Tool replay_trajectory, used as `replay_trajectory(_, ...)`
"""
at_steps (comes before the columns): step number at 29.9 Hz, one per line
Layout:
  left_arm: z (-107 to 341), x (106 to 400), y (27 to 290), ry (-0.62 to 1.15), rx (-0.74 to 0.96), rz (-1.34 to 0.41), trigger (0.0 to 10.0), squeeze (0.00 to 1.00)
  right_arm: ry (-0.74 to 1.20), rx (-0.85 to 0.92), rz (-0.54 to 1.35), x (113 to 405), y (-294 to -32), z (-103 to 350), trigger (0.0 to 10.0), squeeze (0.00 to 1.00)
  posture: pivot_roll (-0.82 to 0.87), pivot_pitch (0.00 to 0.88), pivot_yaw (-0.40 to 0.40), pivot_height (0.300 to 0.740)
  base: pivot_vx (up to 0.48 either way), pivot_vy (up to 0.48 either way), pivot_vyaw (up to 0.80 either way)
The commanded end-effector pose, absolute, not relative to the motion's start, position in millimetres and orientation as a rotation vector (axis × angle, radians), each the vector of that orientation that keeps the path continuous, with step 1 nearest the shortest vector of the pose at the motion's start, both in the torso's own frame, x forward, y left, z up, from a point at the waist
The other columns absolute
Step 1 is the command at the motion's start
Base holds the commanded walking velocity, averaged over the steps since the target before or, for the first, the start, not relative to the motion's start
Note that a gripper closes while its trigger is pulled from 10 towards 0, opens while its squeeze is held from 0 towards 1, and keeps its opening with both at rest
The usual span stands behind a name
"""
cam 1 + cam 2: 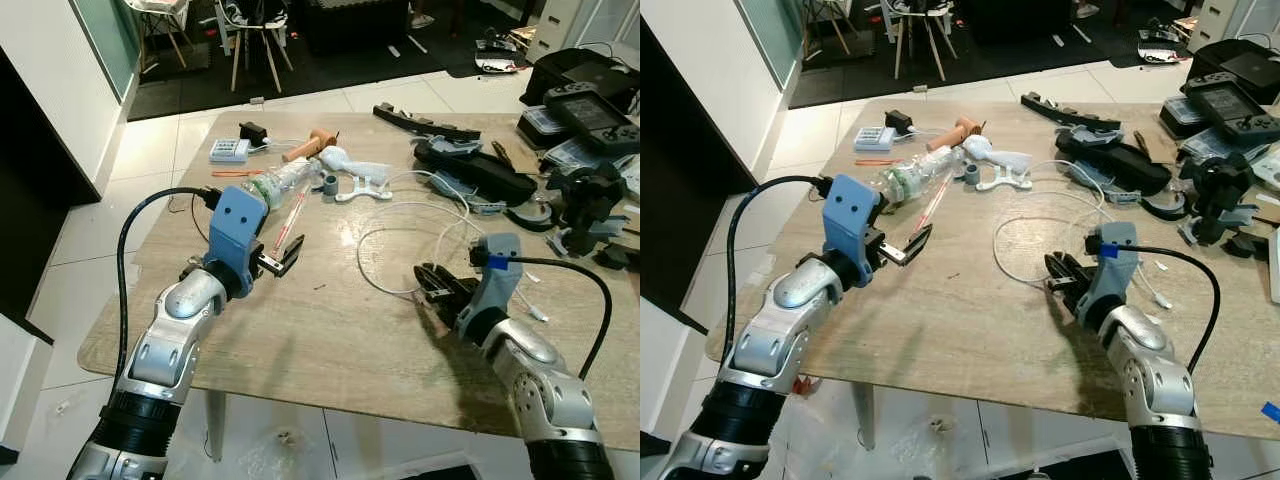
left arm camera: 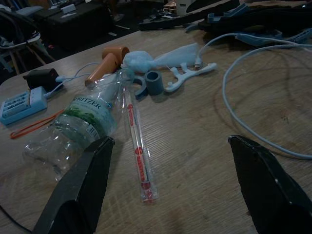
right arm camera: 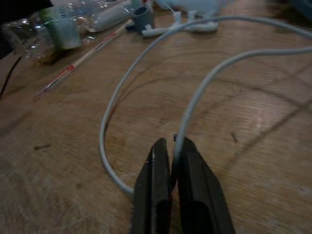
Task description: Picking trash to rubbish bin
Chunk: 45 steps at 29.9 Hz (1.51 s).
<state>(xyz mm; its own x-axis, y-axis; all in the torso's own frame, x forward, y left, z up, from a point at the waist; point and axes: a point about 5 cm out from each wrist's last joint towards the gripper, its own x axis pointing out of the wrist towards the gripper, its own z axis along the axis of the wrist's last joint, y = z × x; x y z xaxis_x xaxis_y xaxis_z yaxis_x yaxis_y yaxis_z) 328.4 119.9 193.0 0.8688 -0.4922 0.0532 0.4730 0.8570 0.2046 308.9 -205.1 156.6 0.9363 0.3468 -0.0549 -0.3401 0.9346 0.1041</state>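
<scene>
Spread wide, the left gripper (image 2: 170, 185) is held above the wooden table (image 1: 330, 330) toward its left edge, aimed at a crushed clear plastic bottle (image 2: 78, 127) and a thin red-printed straw wrapper (image 2: 138, 148). The right gripper (image 3: 169, 168), pressed together on a white cable (image 3: 146, 63), moves low nearer the front edge. The left gripper is holding still.

crushed clear bottle (image 2: 83, 124) on its side (green label); beside chopsticks sleeve (image 2: 137, 151)

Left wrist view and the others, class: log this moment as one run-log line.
left gripper: open, near plastic bottle | right gripper: shut, holding white cable | table
</scene>
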Motion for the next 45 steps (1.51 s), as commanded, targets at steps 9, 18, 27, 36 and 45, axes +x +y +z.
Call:
replay_trajectory(9,192,330,126,-0.098,0.210,-0.504,10.0,0.00,0.194,-0.081,0.631,292,-189,169,0.0,0.00,-0.06,0.158,0.130,0.740,0.000,0.000,0.00)
replay_trajectory(18,193,329,124,-0.103,0.206,-0.522,10.0,0.00,0.402,-0.198,0.955,246,-183,180,0.0,0.00,-0.06,0.158,0.129,0.740,0.000,0.000,0.00)
replay_trajectory(27,193,328,122,-0.105,0.202,-0.536,10.0,0.00,0.495,-0.211,1.054,216,-187,194,0.0,0.00,-0.06,0.162,0.131,0.740,0.000,0.000,0.00)
replay_trajectory(36,193,328,120,-0.108,0.201,-0.545,10.0,0.00,0.506,-0.341,0.862,222,-212,201,10.0,0.83,-0.06,0.160,0.134,0.740,0.000,0.000,0.00)
replay_trajectory(45,193,328,121,-0.110,0.201,-0.546,10.0,0.00,0.523,-0.346,0.742,228,-229,209,10.0,1.00,-0.06,0.160,0.133,0.740,0.000,0.000,0.00)
